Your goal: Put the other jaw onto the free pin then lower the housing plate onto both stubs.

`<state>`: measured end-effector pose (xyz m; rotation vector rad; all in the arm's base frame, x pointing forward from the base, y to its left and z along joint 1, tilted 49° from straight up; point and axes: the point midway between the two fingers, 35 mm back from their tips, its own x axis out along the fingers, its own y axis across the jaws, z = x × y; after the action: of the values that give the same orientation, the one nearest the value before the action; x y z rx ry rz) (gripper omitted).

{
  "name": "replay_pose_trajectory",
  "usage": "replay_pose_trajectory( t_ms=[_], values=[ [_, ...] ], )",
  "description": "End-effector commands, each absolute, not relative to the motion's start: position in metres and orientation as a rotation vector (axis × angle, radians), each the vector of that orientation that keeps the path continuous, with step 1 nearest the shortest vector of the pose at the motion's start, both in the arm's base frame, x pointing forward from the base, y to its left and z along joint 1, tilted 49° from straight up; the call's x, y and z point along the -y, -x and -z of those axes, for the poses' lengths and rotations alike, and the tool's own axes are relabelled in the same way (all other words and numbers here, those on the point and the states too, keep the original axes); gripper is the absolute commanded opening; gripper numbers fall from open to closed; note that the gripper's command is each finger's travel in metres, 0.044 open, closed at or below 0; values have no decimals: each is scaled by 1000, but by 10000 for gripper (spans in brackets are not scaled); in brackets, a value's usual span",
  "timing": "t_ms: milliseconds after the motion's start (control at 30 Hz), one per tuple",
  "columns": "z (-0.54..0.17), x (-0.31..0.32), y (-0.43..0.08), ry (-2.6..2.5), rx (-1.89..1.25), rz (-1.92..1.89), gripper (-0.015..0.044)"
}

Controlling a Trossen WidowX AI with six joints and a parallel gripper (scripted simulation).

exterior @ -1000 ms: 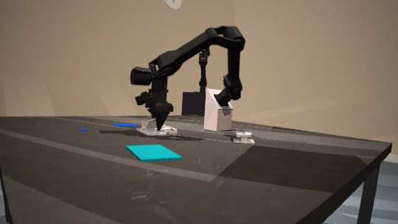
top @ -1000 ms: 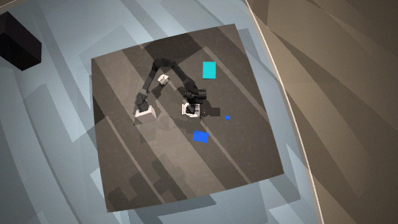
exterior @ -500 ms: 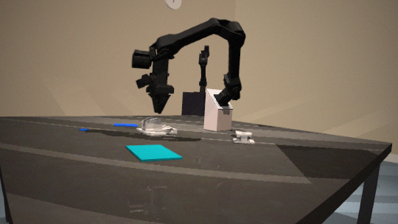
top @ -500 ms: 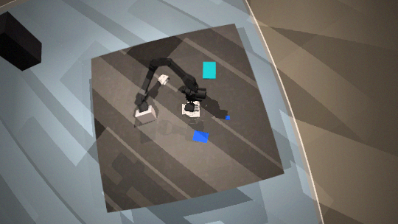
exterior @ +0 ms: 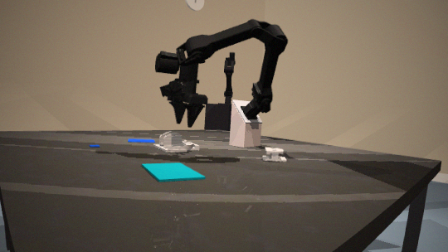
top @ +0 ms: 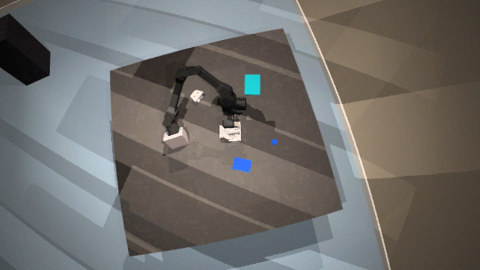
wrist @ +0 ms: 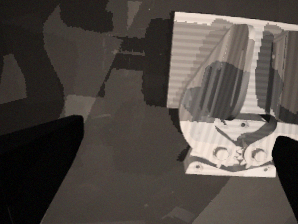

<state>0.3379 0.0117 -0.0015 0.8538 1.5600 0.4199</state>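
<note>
The white base (top: 223, 134) (exterior: 178, 149) (wrist: 186, 45) lies on the table. In the wrist view the left jaw (wrist: 220, 82) and the right jaw (wrist: 286, 75) stand side by side on it, the right one cut off by the frame edge. Their hubs sit around two round pins near the base's lower edge, and the gear teeth meet between them. The pin tops are uncovered. The white housing plate (top: 196, 95) (exterior: 274, 154) is apart from the base, on the table near the arm's foot. My gripper (exterior: 184, 124) (wrist: 179, 135) is open and empty, above the base and jaws, touching neither.
A cyan slab (top: 252, 84) (exterior: 173, 172) lies on one side of the base. A blue slab (top: 242, 164) (exterior: 141, 141) and a small blue block (top: 274, 142) (exterior: 94, 146) lie on the other. The arm stands on a pale block (top: 176, 138) (exterior: 245, 132).
</note>
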Motion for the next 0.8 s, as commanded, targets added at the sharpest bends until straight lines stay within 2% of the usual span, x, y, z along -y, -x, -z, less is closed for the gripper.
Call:
replay_pose_trajectory(
  t_ms=[0, 767],
  values=[
    [-11, -21, -333, -755, -1525, -504, 440],
    [-72, -65, -312, -240, -1246, -926, 440]
  ],
)
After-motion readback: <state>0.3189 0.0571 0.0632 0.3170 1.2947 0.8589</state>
